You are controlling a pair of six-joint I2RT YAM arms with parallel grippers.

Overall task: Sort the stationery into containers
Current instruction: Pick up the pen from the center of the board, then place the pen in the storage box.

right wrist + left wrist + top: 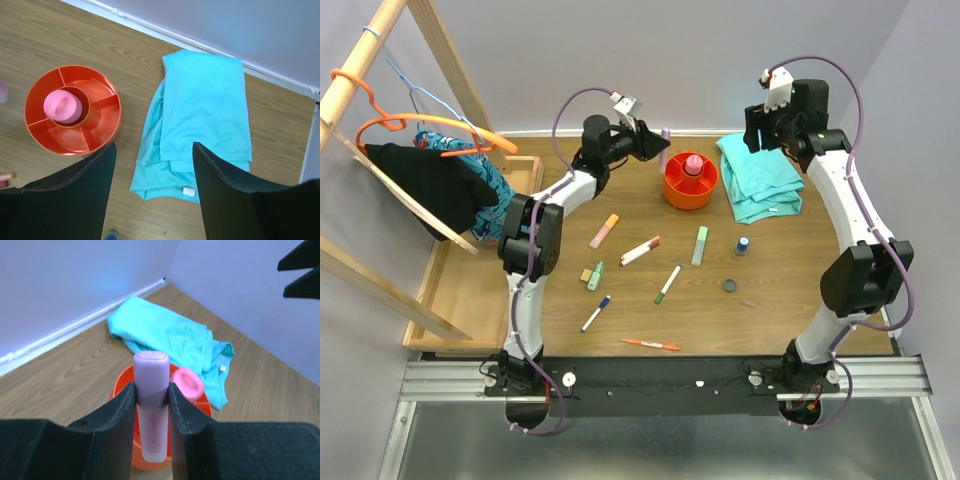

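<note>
Between the fingers of the left gripper [151,390] a lilac highlighter [150,367] is clamped upright, cap up, close to the rim of the orange tub [119,385]. A pink glue bottle [62,106] is seen in the tub's central cup. The right gripper [152,150] is held wide, nothing gripped, above the teal cloth [205,110]. A white marker [640,250] and other pens are scattered on the surface [790,290], nearer the arm bases.
</note>
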